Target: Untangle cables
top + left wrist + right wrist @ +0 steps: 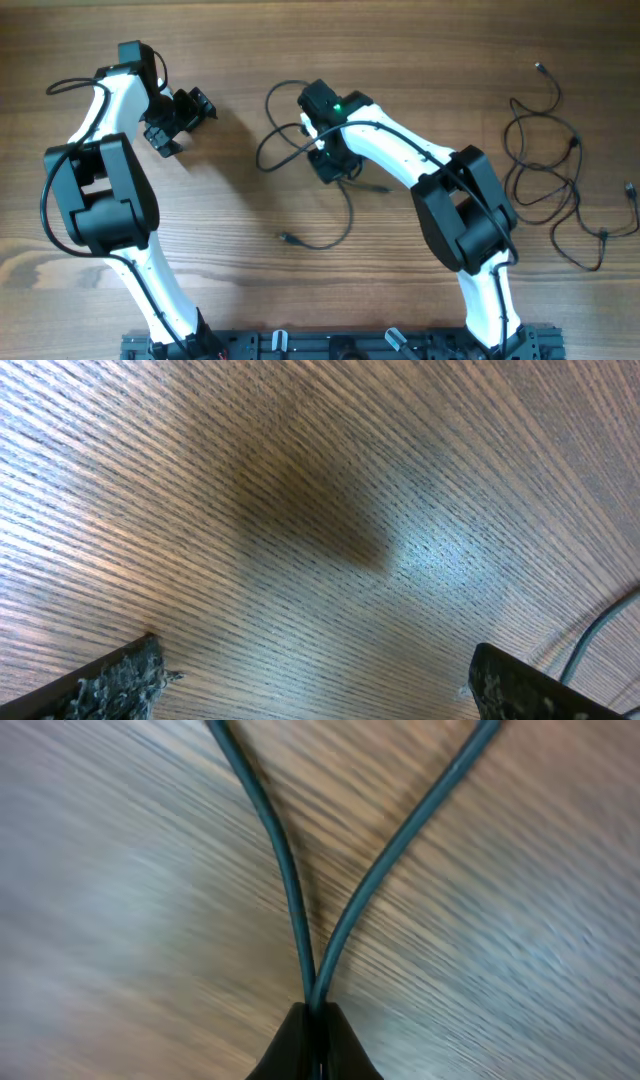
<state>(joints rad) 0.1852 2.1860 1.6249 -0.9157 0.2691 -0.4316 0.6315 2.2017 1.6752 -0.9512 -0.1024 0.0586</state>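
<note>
My arms are white with black joints, with a green light on the right one. The table is brown wood, finely streaked; the cables on it look black, teal-tinged up close.

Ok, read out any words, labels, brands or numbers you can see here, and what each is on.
None: no readable text in any view.
The left arm, the right arm, the cables and the wooden table show no lettering.
The only sign is a green light on the right arm, without writing.
</note>
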